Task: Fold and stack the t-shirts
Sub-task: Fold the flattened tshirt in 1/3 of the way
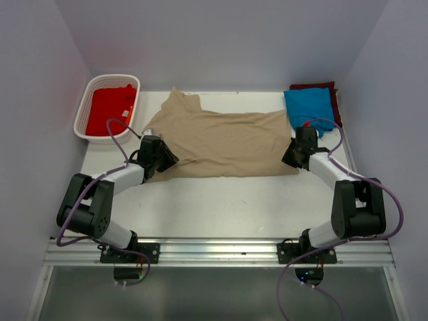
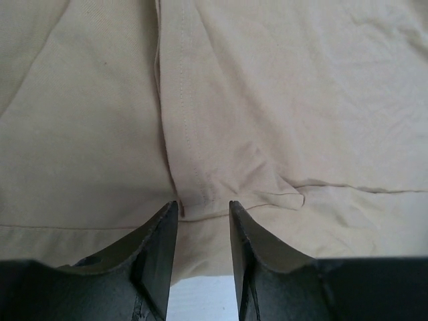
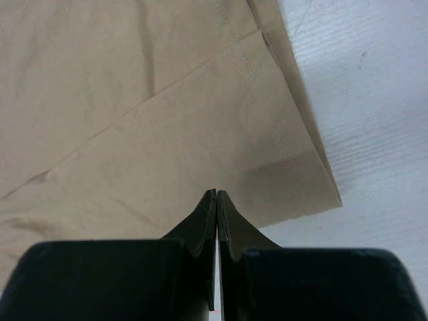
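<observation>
Tan t-shirt [image 1: 227, 144] lengthwise left-right, hem rightward

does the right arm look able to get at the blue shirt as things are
Probably yes: the blue t-shirt lies just beyond the right hand with nothing between them, though that hand is shut at a corner of the tan t-shirt.

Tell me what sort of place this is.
Probably a robot lab test booth: plain walls close around a white table, and two arms are bolted to a metal rail.
</observation>
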Motion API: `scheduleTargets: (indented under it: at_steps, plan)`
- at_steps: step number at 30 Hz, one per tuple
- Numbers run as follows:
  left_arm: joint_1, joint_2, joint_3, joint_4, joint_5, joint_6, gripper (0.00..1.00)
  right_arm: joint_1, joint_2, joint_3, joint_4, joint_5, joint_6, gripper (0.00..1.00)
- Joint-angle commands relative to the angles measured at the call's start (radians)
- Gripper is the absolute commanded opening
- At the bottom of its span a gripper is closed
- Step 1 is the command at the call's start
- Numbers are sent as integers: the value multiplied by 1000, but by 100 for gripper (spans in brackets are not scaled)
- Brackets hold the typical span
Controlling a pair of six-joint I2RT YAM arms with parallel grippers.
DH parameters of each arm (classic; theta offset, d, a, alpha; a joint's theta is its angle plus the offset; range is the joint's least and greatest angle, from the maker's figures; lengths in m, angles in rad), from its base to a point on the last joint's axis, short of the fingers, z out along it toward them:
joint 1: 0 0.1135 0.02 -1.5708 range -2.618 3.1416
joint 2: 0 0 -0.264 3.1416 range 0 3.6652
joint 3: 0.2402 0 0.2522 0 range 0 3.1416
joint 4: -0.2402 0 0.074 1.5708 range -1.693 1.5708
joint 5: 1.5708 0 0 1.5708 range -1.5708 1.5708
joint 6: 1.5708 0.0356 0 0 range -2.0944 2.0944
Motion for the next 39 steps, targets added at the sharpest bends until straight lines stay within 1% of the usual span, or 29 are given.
scheduleTargets:
  at_steps: [1,5,8,15,17,21,25,26,28,32,39]
  plan:
    - [7,-3,44,11,-8,26,41,-1,6,-7,26,0,-14,0]
    - [9,61,83,-2,-4,33,40,-1,0,-7,23,4,-17,0]
    - [10,72,90,-9,-4,28,40,-1,-3,-7,18,10,-15,0]
    - [13,52,103,-72,-6,2,39,-1,3,-7,20,12,-14,0]
    - [13,32,103,-127,-4,-9,39,-1,3,-9,18,15,-14,0]
    - [13,2,93,-117,-4,-10,38,0,2,-9,21,14,-12,0]
    - [15,14,103,-92,-6,8,37,-1,-2,-7,18,15,-12,0]
    - [15,20,101,-92,18,14,36,0,-3,-7,20,14,-12,0]
    - [16,31,97,-40,31,17,35,-1,-3,-7,18,14,-12,0]
    - [20,63,119,-71,39,6,34,-1,-6,-7,15,20,-14,0]
    - [23,61,115,-69,42,10,33,-1,-2,-7,18,18,-15,0]
